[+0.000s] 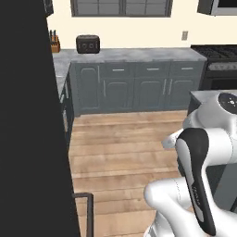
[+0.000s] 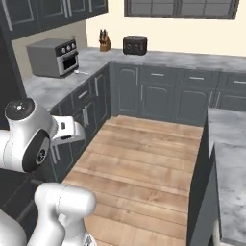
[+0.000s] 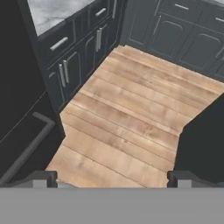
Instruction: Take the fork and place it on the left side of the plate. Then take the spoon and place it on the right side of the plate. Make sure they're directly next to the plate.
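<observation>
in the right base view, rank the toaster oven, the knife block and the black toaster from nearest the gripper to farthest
Gripper open, over the wooden floor.
1. Toaster oven, on the left counter.
2. Knife block, in the back corner.
3. Black toaster, on the back counter, just right of the block.

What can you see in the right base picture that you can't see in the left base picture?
Right base view alone: a grey toaster oven on the side counter. Left base view alone: a dark stove at the far right. Both: the black toaster, the knife block, grey cabinets and the wooden floor.
</observation>
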Controlling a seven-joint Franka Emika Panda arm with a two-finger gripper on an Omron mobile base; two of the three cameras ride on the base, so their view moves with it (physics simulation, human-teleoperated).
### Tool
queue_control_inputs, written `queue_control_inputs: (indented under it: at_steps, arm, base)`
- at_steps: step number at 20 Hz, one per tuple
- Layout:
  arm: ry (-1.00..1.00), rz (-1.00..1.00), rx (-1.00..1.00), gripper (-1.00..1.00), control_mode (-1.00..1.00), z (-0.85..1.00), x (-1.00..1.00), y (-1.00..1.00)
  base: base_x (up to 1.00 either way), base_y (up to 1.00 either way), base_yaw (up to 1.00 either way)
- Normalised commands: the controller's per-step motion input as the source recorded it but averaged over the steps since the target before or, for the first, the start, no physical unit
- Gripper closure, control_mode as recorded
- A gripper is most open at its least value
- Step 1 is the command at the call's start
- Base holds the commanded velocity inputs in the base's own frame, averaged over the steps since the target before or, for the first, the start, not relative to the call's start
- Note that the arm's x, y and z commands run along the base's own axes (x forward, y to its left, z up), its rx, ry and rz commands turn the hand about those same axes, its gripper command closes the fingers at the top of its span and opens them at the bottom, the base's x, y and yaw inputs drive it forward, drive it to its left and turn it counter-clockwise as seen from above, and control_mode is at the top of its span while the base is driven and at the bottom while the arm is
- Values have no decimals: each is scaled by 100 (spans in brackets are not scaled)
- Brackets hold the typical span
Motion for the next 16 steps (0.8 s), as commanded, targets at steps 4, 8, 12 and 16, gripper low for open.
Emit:
queue_control_inputs:
  at_steps: [4, 8, 12, 16]
  arm:
    - [0, 0, 0, -100, 100, 0, 0, 0]
    - [0, 0, 0, -100, 100, 0, 0, 0]
    - [0, 0, 0, -100, 100, 0, 0, 0]
    - [0, 0, 0, -100, 100, 0, 0, 0]
  base:
    - [50, -56, 27]
    - [47, -73, 26]
    - [54, -61, 16]
    - [58, -54, 12]
